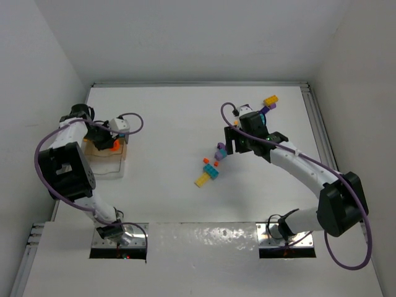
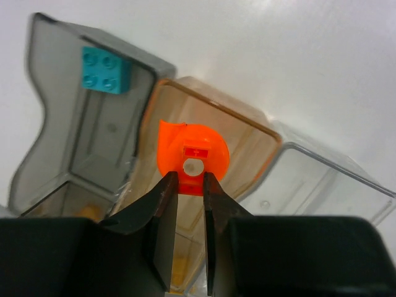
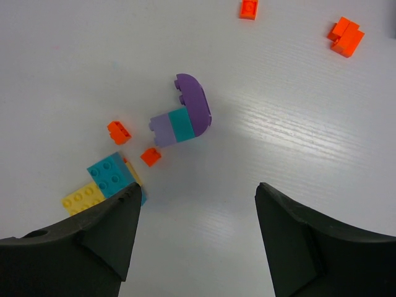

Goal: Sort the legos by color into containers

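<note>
Nearest to me, both arms rose from the front edge of the white table [image 1: 173, 117]. The left arm [image 1: 65, 170] bent out toward its own side, and the right arm [image 1: 309, 173] reached toward the middle.

On the left wrist camera, the left gripper [image 2: 190, 180] was almost closed. Its two dark fingers pinched the lower edge of a rounded orange piece [image 2: 193, 151] with a hole through it. Just beyond that piece sat the containers [image 2: 213, 105], three see-through compartments side by side near the table's left edge. The orange piece hung over the middle, amber-tinted one. The smoky compartment to its left held a four-stud teal brick [image 2: 105, 70] at its far end.

On the right wrist camera, the right gripper [image 3: 198, 195] stood wide open with nothing between its fingers, hovering over loose legos on the table. Closest, partly hidden behind one finger, a second teal brick [image 3: 111, 175] touched a yellow plate [image 3: 83, 199]. A little farther lay a tiny orange stud [image 3: 150, 156] and another orange stud [image 3: 118, 131]. Past them was a purple arch [image 3: 195, 102] joined to lilac and teal blocks. Farther still lay a small orange brick [image 3: 249, 8] and a larger orange block [image 3: 345, 36], well apart.

Farthest off, seen from above, a yellow brick [image 1: 270, 100] rested near the table's back right corner.
</note>
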Tool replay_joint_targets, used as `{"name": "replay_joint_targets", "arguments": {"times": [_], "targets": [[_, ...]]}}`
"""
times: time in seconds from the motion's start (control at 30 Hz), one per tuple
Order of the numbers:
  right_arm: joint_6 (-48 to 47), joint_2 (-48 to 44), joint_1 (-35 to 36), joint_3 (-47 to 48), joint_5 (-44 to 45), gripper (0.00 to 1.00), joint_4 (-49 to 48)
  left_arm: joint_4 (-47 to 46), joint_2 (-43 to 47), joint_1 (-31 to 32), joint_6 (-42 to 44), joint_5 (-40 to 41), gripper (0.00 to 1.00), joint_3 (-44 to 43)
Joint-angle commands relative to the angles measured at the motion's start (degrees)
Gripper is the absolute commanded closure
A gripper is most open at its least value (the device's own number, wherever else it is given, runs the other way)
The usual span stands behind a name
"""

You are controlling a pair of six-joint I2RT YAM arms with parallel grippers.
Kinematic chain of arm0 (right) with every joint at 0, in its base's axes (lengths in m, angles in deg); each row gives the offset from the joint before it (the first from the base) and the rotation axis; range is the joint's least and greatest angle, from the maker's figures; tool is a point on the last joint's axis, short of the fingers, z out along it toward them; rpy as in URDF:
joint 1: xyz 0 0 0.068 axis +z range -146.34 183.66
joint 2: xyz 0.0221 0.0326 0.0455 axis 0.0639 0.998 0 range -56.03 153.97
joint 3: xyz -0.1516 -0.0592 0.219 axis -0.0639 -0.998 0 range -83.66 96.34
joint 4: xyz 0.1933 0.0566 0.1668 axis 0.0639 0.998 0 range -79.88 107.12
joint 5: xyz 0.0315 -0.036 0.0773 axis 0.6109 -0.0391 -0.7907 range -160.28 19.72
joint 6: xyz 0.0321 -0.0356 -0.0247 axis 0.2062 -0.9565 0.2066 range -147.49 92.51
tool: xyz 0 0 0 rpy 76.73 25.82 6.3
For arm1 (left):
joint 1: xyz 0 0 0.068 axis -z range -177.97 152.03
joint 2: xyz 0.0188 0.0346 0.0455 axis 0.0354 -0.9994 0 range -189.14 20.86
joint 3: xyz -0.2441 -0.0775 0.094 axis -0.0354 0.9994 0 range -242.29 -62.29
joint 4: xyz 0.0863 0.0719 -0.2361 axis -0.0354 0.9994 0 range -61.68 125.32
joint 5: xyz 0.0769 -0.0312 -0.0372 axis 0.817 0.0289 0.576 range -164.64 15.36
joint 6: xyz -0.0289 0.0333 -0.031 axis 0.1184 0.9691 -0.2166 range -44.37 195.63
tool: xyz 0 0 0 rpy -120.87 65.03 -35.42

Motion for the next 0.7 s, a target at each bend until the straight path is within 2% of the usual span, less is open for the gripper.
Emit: {"name": "replay_joint_targets", "arguments": {"times": [0.0,0.07,0.1,0.13,0.17,0.23,0.27,0.43,0.47,0.53,0.6,0.67], "targets": [[0.4,-1.7,0.1,0.0,1.2,0.27,-0.7,0.8,2.6,-0.6,7.9,-1.4,1.00,3.1],[0.5,-1.7,0.0,0.2,1.0,0.27,-0.7,-0.1,2.6,-0.6,8.1,-0.8,1.00,4.2],[0.5,-1.6,0.2,0.4,0.9,0.27,-0.5,-0.3,2.5,-0.6,8.1,-0.8,0.94,4.2],[0.4,-1.6,0.2,0.6,0.7,0.27,-0.5,-0.4,2.2,-0.6,7.9,-0.9,0.85,4.1],[0.4,-1.6,0.2,1.1,0.4,0.27,-0.3,0.0,2.0,-0.6,7.3,-1.2,0.63,3.4],[0.3,-1.6,0.2,1.5,0.6,0.27,0.4,0.3,2.4,-0.6,6.9,-2.3,0.52,2.6],[0.3,-1.6,0.2,1.8,0.6,0.27,0.6,-0.7,2.7,-0.6,5.9,-2.7,0.43,2.3],[0.5,-2.0,0.2,1.6,0.4,0.26,1.5,-7.7,6.7,-0.6,-0.4,-5.2,0.36,0.2],[0.6,-2.2,0.1,1.2,0.5,0.26,1.6,-10.2,7.0,-0.6,-4.4,-6.9,0.25,-1.6],[0.8,-2.7,0.2,0.9,0.5,0.26,1.5,-11.8,8.4,-0.2,-7.7,-9.2,0.14,-4.1],[1.1,-2.8,0.2,0.4,0.4,0.26,1.4,-11.9,11.0,2.7,-10.0,-10.9,0.12,-4.8],[1.3,-3.1,0.2,0.0,0.4,0.26,1.5,-14.4,13.5,7.4,-15.7,-7.9,0.14,-3.4]]}}
